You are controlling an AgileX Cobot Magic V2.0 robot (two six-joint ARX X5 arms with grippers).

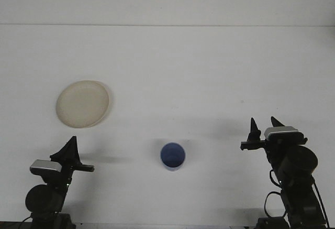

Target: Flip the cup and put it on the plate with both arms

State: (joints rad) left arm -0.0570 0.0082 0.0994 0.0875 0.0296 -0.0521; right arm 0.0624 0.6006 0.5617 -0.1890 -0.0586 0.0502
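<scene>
My right end effector (265, 126) sits lower right of the frame, two fingers spread with a clear gap between the tips, holding nothing, raised over the worktop (199, 66). My left end effector (70, 146) sits lower left; its fingers overlap into one dark wedge from this angle, so I cannot tell if they're spread or pressed together. Nothing in it that I can see. Blue cup (172, 156) is lower centre, between both arms, well apart from each, standing on the white worktop with its round face toward the camera. Cream plate (83, 104) lies flat at left of frame, above my left end effector, well apart from the cup, nothing on it.
</scene>
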